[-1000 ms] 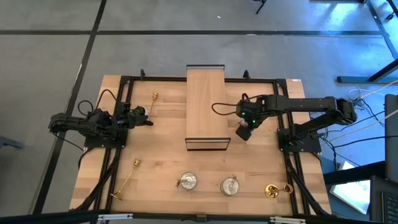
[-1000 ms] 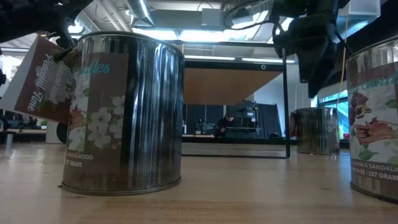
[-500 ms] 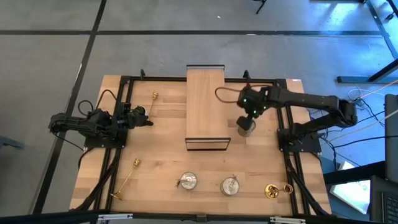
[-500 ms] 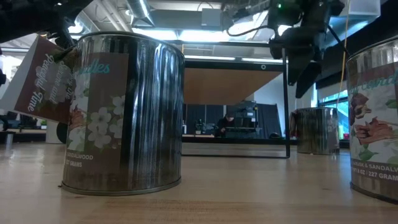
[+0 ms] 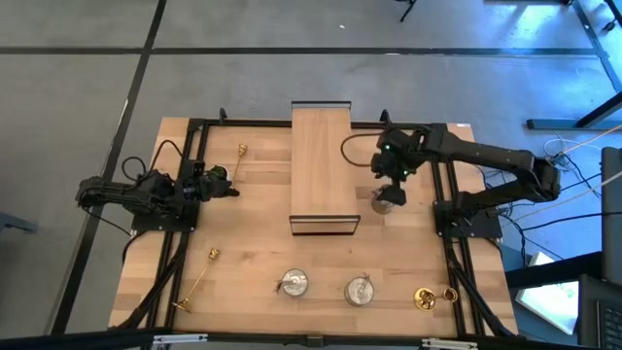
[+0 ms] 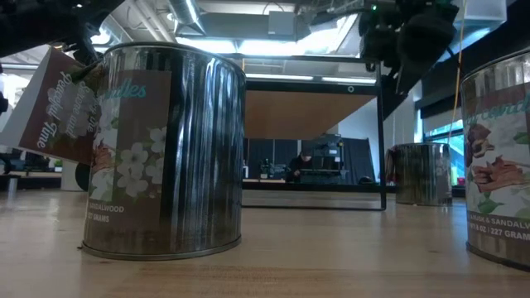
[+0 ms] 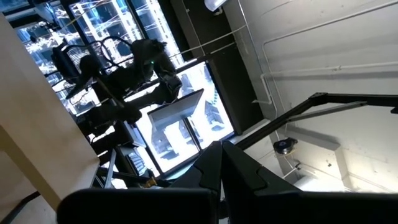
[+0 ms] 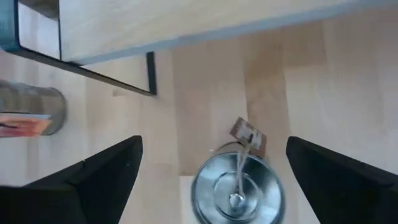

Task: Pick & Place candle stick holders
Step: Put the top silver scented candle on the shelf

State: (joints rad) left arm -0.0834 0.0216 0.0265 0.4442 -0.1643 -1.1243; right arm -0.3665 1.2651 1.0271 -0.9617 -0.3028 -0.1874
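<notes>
**Q:** Hovering over something with your right arm?

**Me:** Yes. My right gripper [image 5: 391, 178] hangs above a squat round silver tin holder [image 5: 387, 200] that stands on the bare wooden table [image 5: 408, 262], just right of the raised light-wood shelf with a black frame [image 5: 321, 170]. My fingers [image 8: 106, 171] are spread wide, one on either side of the tin and clear of it. From my wrist I look down on its shiny lid [image 8: 237, 190], with a small paper tag [image 8: 247, 135] tied at its edge.

**Q:** And your left arm?

**Me:** My left gripper [image 5: 225, 185] rests at the left side of the table with its fingers pressed together, holding nothing.

**Q:** Where are the other candle stick holders?

**Me:** Two more silver tins [image 5: 293, 284] [image 5: 361, 290] sit side by side along the near edge; across the tabletop their flowered labels [image 6: 124, 157] loom large. To their right lies a gold holder with a round base [image 5: 426, 298]. One slim gold candlestick [image 5: 197, 279] lies on its side at the near left, and another slim gold candlestick [image 5: 239, 160] lies at the far left, just beyond my left gripper.
</notes>
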